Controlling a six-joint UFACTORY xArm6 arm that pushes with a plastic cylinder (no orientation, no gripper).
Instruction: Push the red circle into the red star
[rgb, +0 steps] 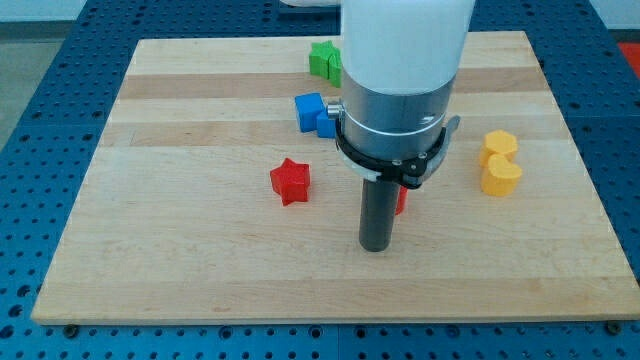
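Observation:
The red star (290, 181) lies on the wooden board (200, 260) left of centre. The red circle (401, 199) is almost wholly hidden behind my rod; only a red sliver shows at the rod's right side. My tip (375, 246) rests on the board just below and slightly left of that sliver, to the right of and below the red star. The star and the circle are apart, with the rod between them.
Two blue blocks (312, 112) sit above the star, partly behind the arm. A green block (324, 60) lies near the view's top. Two yellow blocks (500, 160) lie at the right. The board's edges border a blue perforated table.

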